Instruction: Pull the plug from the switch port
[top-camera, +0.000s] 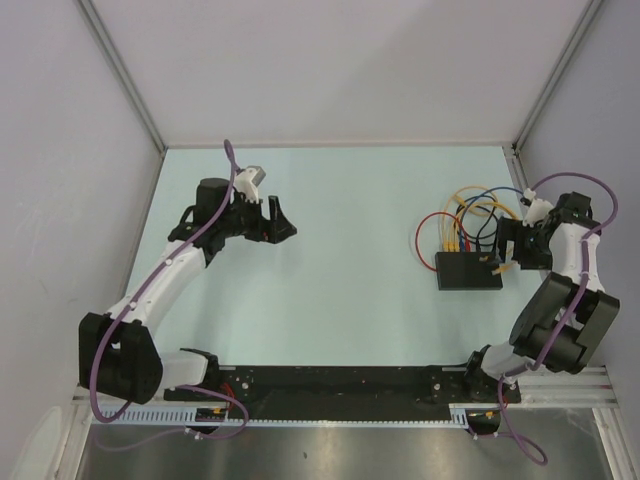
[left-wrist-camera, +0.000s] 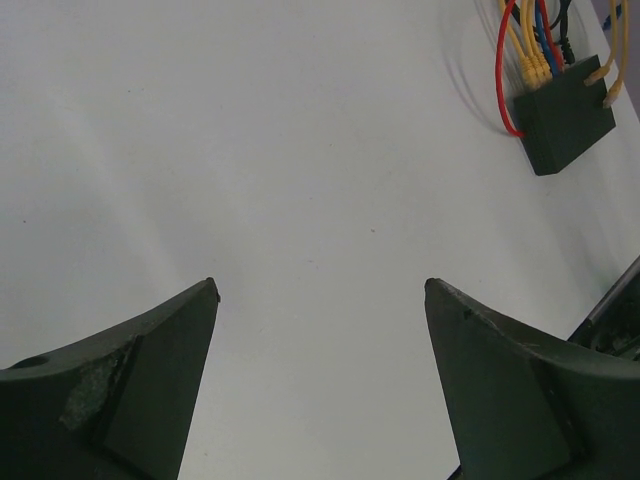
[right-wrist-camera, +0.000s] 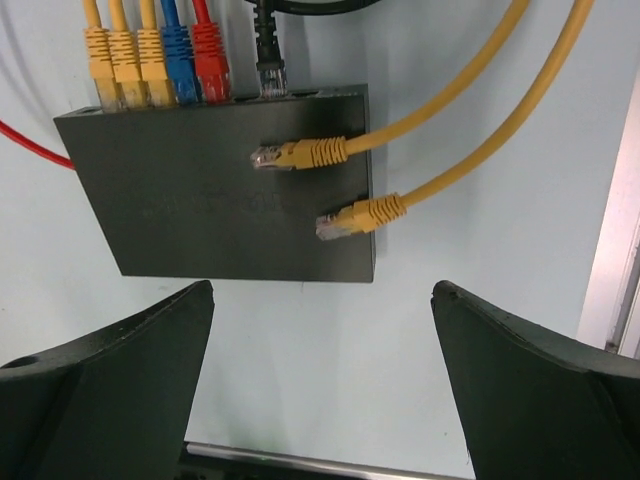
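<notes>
We see the right fingers (right-wrist-camera: 120, 390) spread wide and gripping nothing, poised over the desk (right-wrist-camera: 300, 370) just beside the switch (right-wrist-camera: 200, 210). The left fingers (left-wrist-camera: 130, 390) gape equally wide, well apart at 9 o'clock. The right arm is folded, wrist tipped down. The switch lies at 3 o'clock, its long axis running 9-to-3. Its row of plugs (right-wrist-camera: 150, 65) faces 12.

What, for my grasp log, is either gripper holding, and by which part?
Nothing. The left gripper is open, far from the switch; the right gripper is open close to it, empty.
</notes>
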